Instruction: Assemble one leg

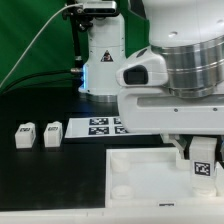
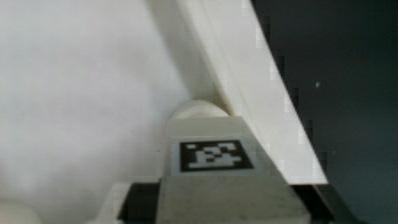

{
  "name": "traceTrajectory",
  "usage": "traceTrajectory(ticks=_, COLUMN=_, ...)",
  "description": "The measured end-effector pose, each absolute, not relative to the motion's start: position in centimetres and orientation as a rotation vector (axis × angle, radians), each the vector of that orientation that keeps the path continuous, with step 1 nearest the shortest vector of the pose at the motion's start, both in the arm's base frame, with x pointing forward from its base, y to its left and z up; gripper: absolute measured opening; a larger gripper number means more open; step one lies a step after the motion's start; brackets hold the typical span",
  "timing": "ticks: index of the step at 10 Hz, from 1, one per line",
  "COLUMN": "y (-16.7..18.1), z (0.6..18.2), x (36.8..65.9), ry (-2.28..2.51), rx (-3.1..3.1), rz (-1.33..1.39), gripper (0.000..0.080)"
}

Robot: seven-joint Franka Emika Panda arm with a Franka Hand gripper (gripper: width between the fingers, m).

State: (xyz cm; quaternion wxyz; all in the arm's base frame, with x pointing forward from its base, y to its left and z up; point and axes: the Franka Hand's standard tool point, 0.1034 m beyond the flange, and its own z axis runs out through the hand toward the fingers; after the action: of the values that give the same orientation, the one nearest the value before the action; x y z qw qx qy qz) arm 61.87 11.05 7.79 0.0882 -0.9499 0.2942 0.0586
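Holding: the gripper [image 1: 203,158] is closed onto the leg [image 1: 203,168]. In the wrist view a dark finger sits against each flank of the leg [image 2: 214,150], with the gripper [image 2: 217,197] leaving no gap that I can see.
Leg's place: on the exterior view's clock face it is at about four o'clock, low over the far right part of the panel [image 1: 140,172], tag facing the camera.
Long axis: it runs from twelve to six in the exterior view, roughly upright, so the leg points straight out of the gripper and down at the panel.
Deciding relation: in the wrist view the leg's rounded tip lies right at the rim of the panel [image 2: 80,100], with the black table [image 2: 338,80] just past that rim. I cannot tell whether the tip is over a socket or already touching.
Next move, as I judge it: line the tip up with a corner socket, then press along the long axis.
Risk: a tip set too near the rim could slip off toward the table.
Spare legs: two loose legs [image 1: 22,136] [image 1: 50,133] stand at nine o'clock, well apart from the gripper; the marker board [image 1: 100,125] lies between them and the arm.
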Motion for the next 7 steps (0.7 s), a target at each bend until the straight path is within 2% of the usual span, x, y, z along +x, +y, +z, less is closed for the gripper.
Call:
traceTrajectory(ticks=3, y=11.17, z=7.77, x=62.23, ry=1.503, rx=-2.52, rz=0.165, gripper=0.0294)
traceTrajectory(ticks=5, y=11.66, z=7.72, x=62.24, ry=1.749, rx=-2.358, rz=0.198, gripper=0.0294)
traceTrajectory(ticks=7, y=11.91, z=7.7, x=62.19, ry=1.746, rx=-2.361, rz=0.198, gripper=0.0294)
